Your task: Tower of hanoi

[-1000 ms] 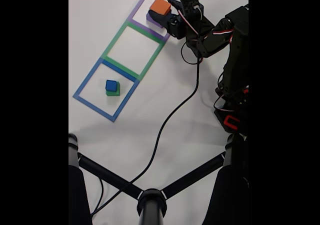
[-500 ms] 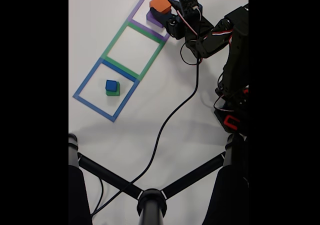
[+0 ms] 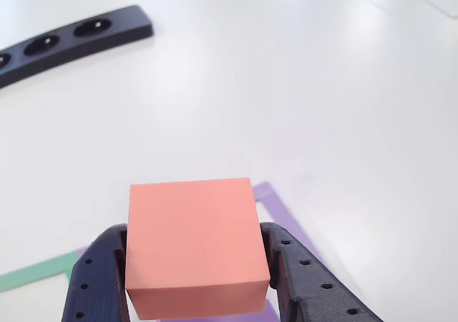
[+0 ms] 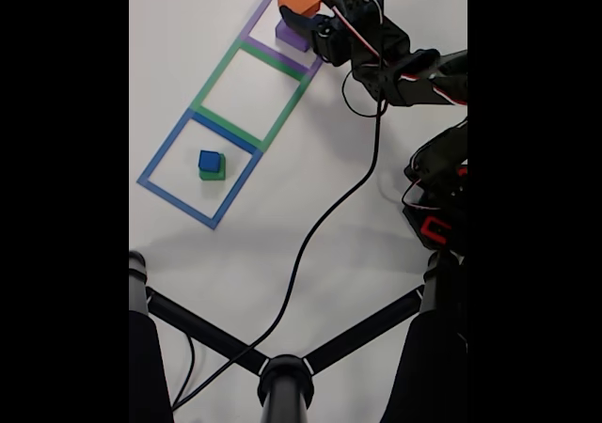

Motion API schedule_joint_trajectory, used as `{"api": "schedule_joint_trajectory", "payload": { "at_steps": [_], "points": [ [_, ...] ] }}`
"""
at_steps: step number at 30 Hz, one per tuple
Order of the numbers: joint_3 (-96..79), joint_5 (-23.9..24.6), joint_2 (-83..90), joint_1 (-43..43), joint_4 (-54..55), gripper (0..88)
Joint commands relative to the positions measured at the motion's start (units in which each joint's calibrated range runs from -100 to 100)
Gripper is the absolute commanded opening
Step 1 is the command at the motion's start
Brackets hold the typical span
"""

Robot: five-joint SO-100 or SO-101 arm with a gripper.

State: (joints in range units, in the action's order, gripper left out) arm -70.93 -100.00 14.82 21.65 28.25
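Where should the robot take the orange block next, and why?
Probably swing it over to the empty green square. The gripper holds the orange block lifted off the purple block, and the blue cube already sits on the green block.

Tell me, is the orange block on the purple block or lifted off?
Lifted: the gripper clamps the orange block, displaced from the purple block.

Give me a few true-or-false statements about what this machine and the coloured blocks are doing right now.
1. The end effector grips the orange block. True.
2. The blue block sits on the green block. True.
3. The blue and green blocks lie inside the purple square outline. False: they lie inside the blue outline.
4. The middle, green outline holds a block. False: it holds none.
5. The purple block lies in the purple outline. True.
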Motion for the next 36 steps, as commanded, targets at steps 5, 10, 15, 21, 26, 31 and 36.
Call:
{"api": "schedule_joint_trajectory", "payload": {
  "at_steps": [5,10,15,21,26,31,36],
  "points": [
    [12.9,0.0,22.4,-1.3,-38.2,8.5],
    [27.4,0.0,27.4,-2.6,-62.7,7.6],
    [44.1,0.0,28.5,-4.5,-83.8,7.4],
    [59.6,0.0,28.8,-7.2,-102.3,7.1],
    [68.9,0.0,28.9,-9.7,-113.2,7.1],
    [74.5,0.0,28.9,-12.8,-119.4,7.1],
    [75.2,0.0,30.1,-15.4,-121.1,7.0]
  ]
}}
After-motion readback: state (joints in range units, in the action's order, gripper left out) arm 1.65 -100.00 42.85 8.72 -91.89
